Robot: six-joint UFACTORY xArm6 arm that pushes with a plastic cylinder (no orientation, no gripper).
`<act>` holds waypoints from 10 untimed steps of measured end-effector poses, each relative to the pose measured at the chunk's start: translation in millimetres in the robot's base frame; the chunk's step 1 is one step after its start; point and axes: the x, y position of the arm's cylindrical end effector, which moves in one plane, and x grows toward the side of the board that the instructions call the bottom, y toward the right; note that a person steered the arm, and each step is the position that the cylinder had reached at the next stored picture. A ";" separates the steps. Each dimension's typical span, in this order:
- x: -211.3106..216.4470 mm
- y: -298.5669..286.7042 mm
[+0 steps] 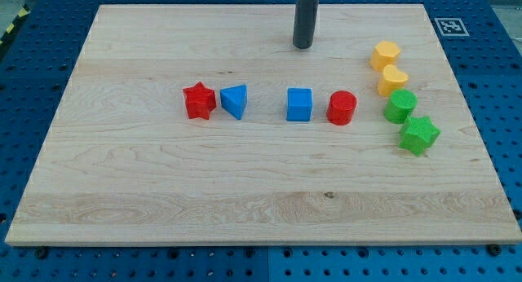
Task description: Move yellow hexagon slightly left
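Observation:
The yellow hexagon (386, 54) sits near the view's right on the wooden board (163, 200). A yellow heart-like block (392, 81) lies just below it, touching or nearly so. My tip (303, 46) rests on the board near the view's top, about a hundred pixels left of the yellow hexagon and apart from every block. The rod rises straight up out of the view.
A green round block (400, 106) and a green star (419, 134) continue the column below the yellow blocks. A red star (199, 101), a blue triangle (235, 101), a blue cube (299, 104) and a red cylinder (342, 107) form a row mid-board.

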 end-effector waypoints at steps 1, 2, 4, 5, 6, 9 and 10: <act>-14.5 30.3; -14.5 111.9; 35.6 214.0; 38.9 212.0; 42.2 193.7; 42.2 124.2; 42.2 102.5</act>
